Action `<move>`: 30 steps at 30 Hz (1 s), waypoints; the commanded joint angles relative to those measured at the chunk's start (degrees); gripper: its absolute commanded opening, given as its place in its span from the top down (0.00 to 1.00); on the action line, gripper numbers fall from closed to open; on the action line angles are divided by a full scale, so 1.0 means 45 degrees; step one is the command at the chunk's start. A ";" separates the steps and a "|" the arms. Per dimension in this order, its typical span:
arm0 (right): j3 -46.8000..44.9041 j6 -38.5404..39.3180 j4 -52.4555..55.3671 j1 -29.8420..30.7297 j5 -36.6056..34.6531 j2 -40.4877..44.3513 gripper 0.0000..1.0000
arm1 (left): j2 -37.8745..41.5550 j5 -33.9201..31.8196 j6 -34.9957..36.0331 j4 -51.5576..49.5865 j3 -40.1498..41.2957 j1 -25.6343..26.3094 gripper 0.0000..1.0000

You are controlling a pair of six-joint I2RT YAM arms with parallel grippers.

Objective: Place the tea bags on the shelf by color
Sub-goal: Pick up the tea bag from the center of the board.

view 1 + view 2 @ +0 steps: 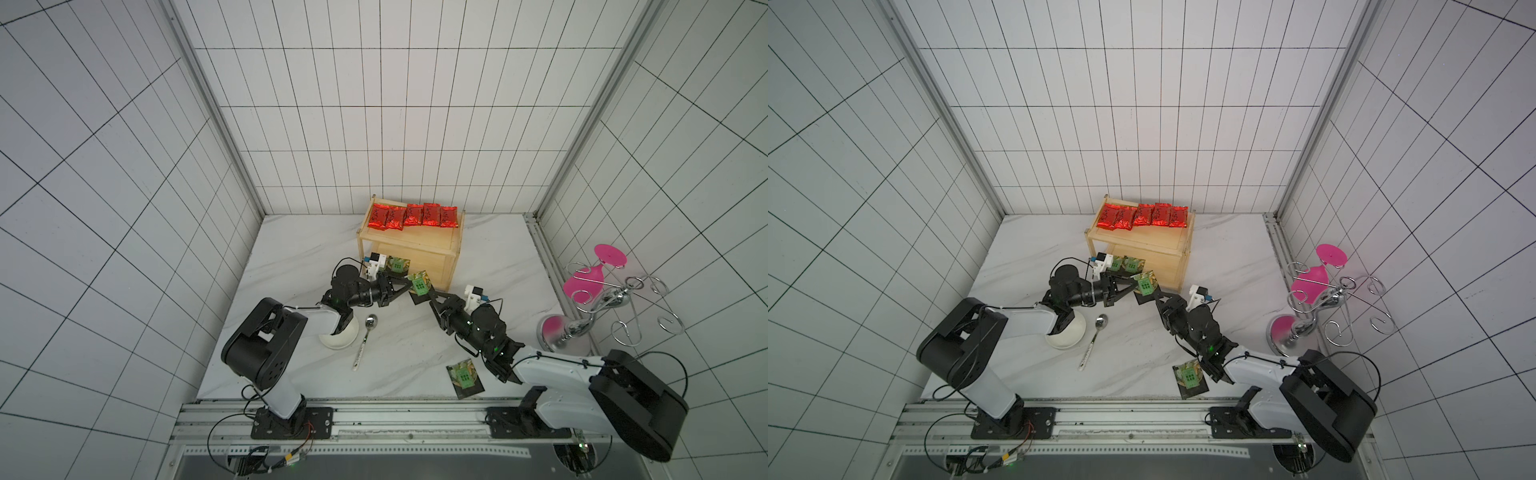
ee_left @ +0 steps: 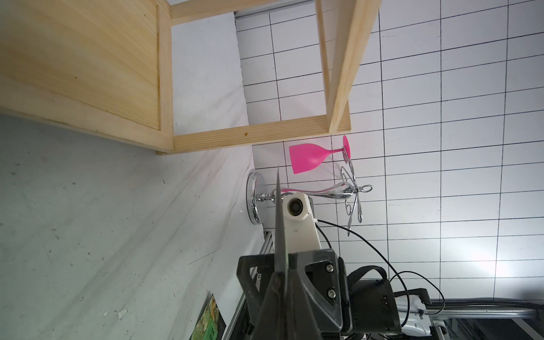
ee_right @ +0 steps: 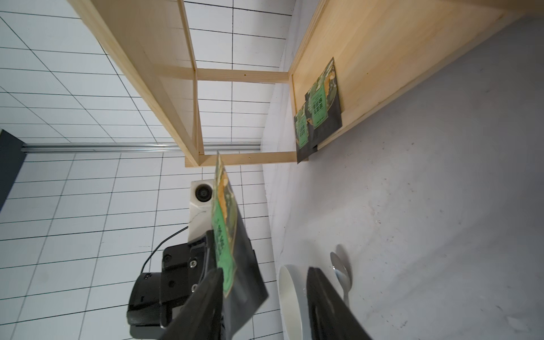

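Several red tea bags (image 1: 413, 216) lie in a row on the top board of the wooden shelf (image 1: 409, 245). Two black tea bags with green labels (image 3: 321, 109) overlap on its lower board. My left gripper (image 1: 409, 284) is shut on another black tea bag (image 1: 419, 283), held on edge in front of the shelf; it shows edge-on (image 2: 279, 220) in the left wrist view. My right gripper (image 1: 424, 293) faces it, open, with that bag's (image 3: 225, 235) lower part between the jaws beside one finger (image 3: 212, 282). A further black tea bag (image 1: 464, 374) lies flat near the table's front edge.
A white bowl (image 1: 338, 334) sits under the left arm, with a white-handled spoon (image 1: 365, 338) beside it. At the right edge stands a chrome wire glass rack (image 1: 602, 307) holding a pink glass (image 1: 582, 282). Tiled walls enclose the table.
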State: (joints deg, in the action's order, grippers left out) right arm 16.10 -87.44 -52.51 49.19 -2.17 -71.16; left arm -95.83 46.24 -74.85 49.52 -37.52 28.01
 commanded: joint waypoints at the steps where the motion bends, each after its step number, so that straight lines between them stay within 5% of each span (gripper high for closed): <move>1: 0.0175 0.0014 -0.1102 0.0010 0.0164 -0.0093 0.57 | -0.0264 -0.0108 -0.0035 0.0485 -0.0129 -0.0007 1.00; 19: 0.0375 -0.0257 -0.1105 0.0157 0.0299 -0.0489 1.00 | -0.0117 -0.0180 0.0008 0.0295 -0.0205 0.0104 1.00; 20: 0.0449 -0.0257 -0.0827 0.0144 0.0219 -0.0405 1.00 | -0.0042 -0.0141 0.0076 0.0108 -0.0218 0.0058 0.95; 22: 0.0668 -0.0286 0.0303 0.0244 -0.0411 -0.0062 1.00 | 0.0389 -0.0011 0.0312 -0.0826 -0.0271 -0.0234 0.58; 24: 0.1091 -0.0023 0.1648 0.0584 -0.1746 0.0333 1.00 | 0.1295 0.0006 0.0880 -0.2817 -0.0241 -0.0810 0.38; 28: 0.2217 0.1562 0.2356 0.1772 -0.5522 -0.0064 1.00 | 0.4270 -0.0344 0.2769 -0.9162 -0.0515 -0.2689 0.29; 30: 0.2942 0.2297 0.1560 0.1914 -0.6326 -0.1165 1.00 | 0.5589 -0.0926 0.4941 -1.2089 -0.0893 -0.3935 0.28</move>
State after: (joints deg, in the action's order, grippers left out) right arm 24.45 -83.33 -45.63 56.38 -19.18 -72.79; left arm -77.03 44.51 -63.70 16.95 -38.79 15.09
